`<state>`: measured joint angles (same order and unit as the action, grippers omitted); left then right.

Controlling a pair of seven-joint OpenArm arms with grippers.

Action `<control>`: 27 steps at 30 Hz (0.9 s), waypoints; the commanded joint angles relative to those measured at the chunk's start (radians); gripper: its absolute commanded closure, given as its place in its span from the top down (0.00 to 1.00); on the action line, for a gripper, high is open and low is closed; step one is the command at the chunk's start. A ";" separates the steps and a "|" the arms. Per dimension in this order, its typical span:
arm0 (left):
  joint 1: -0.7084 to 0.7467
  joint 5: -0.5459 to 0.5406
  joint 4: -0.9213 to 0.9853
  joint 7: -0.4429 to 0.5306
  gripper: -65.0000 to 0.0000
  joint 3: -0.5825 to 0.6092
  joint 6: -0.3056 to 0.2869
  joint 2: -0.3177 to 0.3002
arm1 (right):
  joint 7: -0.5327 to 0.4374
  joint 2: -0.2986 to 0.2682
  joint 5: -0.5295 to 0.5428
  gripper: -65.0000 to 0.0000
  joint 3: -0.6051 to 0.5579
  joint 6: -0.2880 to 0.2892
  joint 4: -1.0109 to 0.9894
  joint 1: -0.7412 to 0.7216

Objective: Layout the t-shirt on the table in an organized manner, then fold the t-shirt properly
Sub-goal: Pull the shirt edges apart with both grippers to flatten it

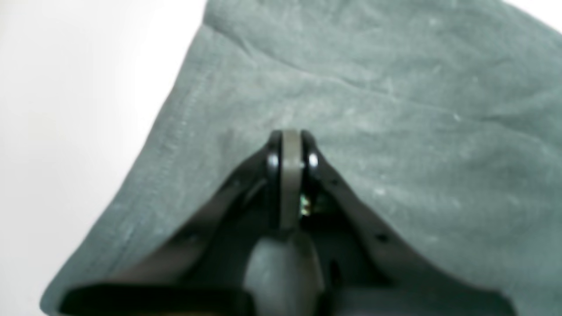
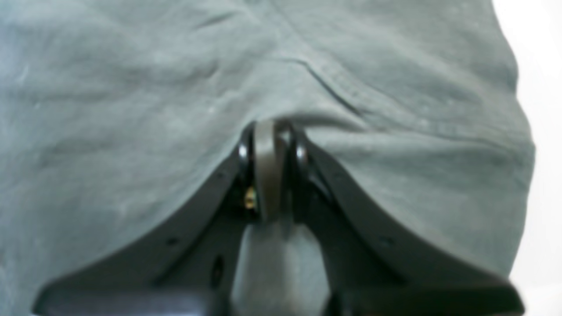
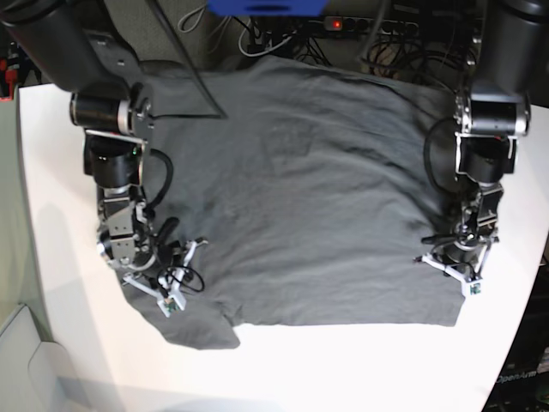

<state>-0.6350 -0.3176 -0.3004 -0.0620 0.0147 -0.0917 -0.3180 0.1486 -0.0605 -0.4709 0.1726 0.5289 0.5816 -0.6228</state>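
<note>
The dark grey t-shirt (image 3: 300, 197) lies spread flat over the white table (image 3: 343, 369), one sleeve at the front left. My left gripper (image 3: 446, 262) rests at the shirt's right side edge. In its wrist view the left gripper (image 1: 290, 134) is shut, its tip on the cloth (image 1: 395, 109), and a pinch does not show. My right gripper (image 3: 163, 283) sits low on the shirt's left side by the sleeve. Up close the right gripper (image 2: 270, 125) is nearly shut, and a pucker of the cloth (image 2: 131, 87) is drawn up to its tip.
Cables and a power strip (image 3: 343, 24) run behind the table's far edge. A white bin (image 3: 26, 365) stands off the front left corner. Bare white table shows beside the shirt in both wrist views (image 1: 66, 109) (image 2: 544, 131).
</note>
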 commanded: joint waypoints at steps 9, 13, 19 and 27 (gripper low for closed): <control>-0.059 0.005 -0.159 -0.137 0.00 -0.002 0.017 -0.022 | -0.106 -0.005 0.007 0.11 0.008 -0.065 0.068 -0.087; -0.012 0.005 -0.366 -0.325 0.00 -0.003 0.017 -0.056 | 0.075 -0.017 0.010 0.11 0.008 -0.062 0.248 -0.042; 0.209 0.011 -0.796 -0.646 0.00 -0.166 0.017 -0.066 | 0.349 -0.015 0.010 0.11 0.008 0.141 0.588 0.140; 0.409 0.013 -0.951 -0.724 0.00 -0.226 0.017 -0.066 | 0.454 -0.022 0.010 0.11 0.008 0.169 0.739 0.315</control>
<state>-0.2100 -0.3031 -1.2396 -0.7937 -0.2073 -0.0757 -0.3706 0.6163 -0.0723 -0.4644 0.1783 0.7029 1.3041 -0.2832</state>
